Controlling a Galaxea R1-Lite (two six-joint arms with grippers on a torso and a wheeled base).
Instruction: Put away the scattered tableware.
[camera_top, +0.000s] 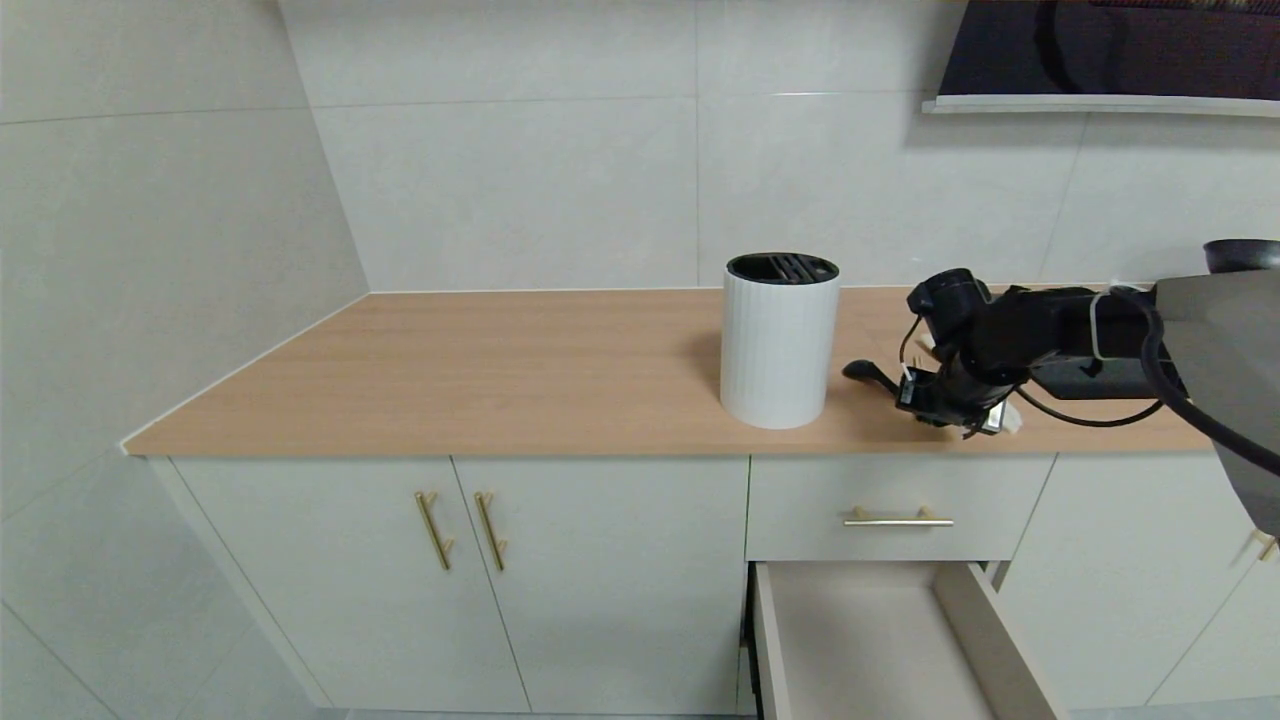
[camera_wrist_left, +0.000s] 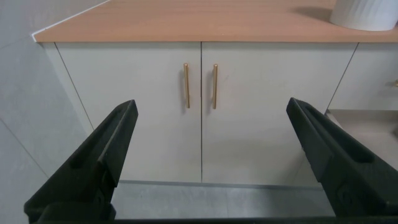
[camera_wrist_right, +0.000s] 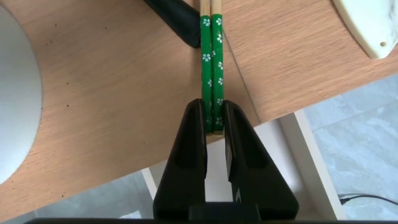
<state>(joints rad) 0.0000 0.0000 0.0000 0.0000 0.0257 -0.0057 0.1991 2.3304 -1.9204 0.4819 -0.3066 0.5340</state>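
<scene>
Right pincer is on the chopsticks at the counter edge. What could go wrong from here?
1. The right pincer holds the chopsticks only at their very end; the long free length could swing, or the pair could split on lifting.
2. The black utensil seems to lie against them and might get dragged.
3. The holder has narrow slots on top; tilted sticks could miss, and a drop at the countertop edge may go over.

The right arm (camera_top: 1060, 325) is stretched in from the right, low over the tabletop (camera_top: 500, 370), with its wrist bent downward. The right gripper (camera_wrist_right: 214, 121) is lowered near the front edge, and its jaws are closed on the chopsticks (camera_wrist_right: 212, 56). The left gripper (camera_wrist_left: 211, 143) is held level, with its jaws spread wide apart.
</scene>
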